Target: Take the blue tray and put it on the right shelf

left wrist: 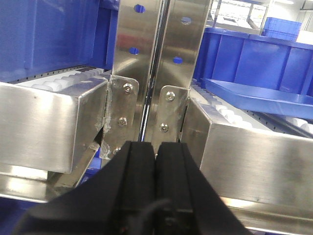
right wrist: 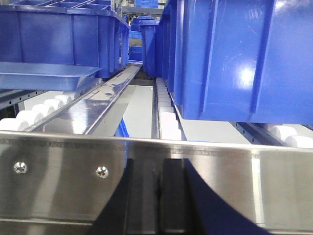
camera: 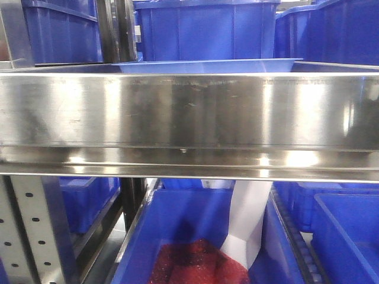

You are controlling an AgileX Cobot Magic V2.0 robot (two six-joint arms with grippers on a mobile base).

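Blue tray sat on right shelf rollers behind front rail, dark-blue bins behind it, our left gripper fingers pressed together w/ nothing between, facing steel uprights, right gripper's fingers close together too

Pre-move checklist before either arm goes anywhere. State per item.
1. Blue tray on the right shelf rollers, nothing gripping it: ok.
2. Tray fully seated: cannot tell; in the left wrist view it looks tilted over the white rollers.
3. Left gripper shut and empty: ok.
4. Left gripper's path: not ok; it points at the steel uprights straight ahead.
5. Right gripper: nearly shut; the right wrist view shows its dark fingers close together in front of the rail.
6. Deep blue bin beside the tray lane, apart from the tray: ok.
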